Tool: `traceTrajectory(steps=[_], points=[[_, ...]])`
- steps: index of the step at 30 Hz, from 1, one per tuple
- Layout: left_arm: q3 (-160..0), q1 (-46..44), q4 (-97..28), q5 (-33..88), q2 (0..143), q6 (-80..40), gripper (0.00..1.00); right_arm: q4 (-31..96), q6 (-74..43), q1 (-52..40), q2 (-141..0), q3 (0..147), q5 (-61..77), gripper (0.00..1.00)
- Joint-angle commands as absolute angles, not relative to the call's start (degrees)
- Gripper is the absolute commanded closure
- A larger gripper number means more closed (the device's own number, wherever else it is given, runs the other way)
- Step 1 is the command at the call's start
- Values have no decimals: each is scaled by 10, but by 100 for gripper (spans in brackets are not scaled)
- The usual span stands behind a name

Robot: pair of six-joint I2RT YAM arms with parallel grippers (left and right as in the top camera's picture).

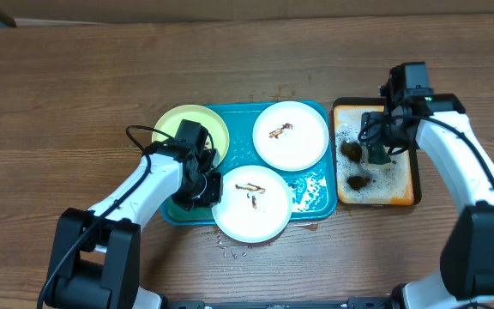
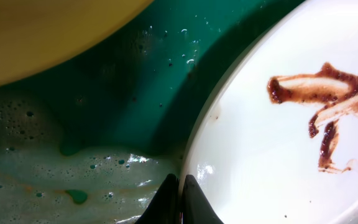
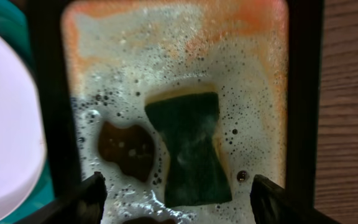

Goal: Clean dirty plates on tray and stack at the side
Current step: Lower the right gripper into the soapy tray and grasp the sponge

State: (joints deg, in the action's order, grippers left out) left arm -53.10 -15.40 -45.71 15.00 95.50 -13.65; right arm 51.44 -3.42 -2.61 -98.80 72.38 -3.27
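Observation:
The teal tray (image 1: 316, 199) holds three plates. A pale yellow-green plate (image 1: 187, 122) lies at its back left. A white plate (image 1: 292, 137) with a brown smear lies at its back right. Another smeared white plate (image 1: 256, 210) lies at the front and overhangs the tray's front edge. My left gripper (image 1: 206, 178) is shut on that front plate's left rim. The left wrist view shows this plate (image 2: 260, 155), the jaws (image 2: 182, 199), the tray floor (image 2: 135, 81) and the yellow-green plate (image 2: 42, 37). My right gripper (image 3: 182, 196) is open above a green sponge (image 3: 188, 149).
A narrow black-rimmed tray (image 1: 406, 196) full of foam stands right of the teal tray. It holds the sponge, and the foam has brown gaps (image 1: 357, 182). Foam and water lie on the teal tray floor (image 2: 36, 168). Small drops (image 1: 234, 251) lie on the wooden table in front.

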Motion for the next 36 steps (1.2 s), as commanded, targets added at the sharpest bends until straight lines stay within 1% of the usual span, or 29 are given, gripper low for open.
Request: traceTrajectory(steps=[1, 3, 6, 13, 16, 22, 36], points=[[-543, -158, -458, 151, 960, -149, 95, 512, -25, -25, -1021, 731, -55, 27], [-543, -158, -458, 151, 960, -149, 95, 514, -25, -25, -1038, 730, -55, 28], [-543, -158, -458, 150, 960, -149, 94, 514, -25, -25, -1055, 726, -53, 33], [-543, -158, -457, 151, 960, -149, 94, 504, -25, -25, -1065, 723, -53, 33], [-543, -158, -457, 151, 960, -149, 94, 496, -25, -25, -1065, 723, -54, 36], [-543, -158, -457, 151, 960, -149, 94, 493, -25, -25, -1065, 722, -56, 36], [-543, -158, -458, 151, 960, -149, 93, 429, -30, -25, -1065, 667, -55, 36]])
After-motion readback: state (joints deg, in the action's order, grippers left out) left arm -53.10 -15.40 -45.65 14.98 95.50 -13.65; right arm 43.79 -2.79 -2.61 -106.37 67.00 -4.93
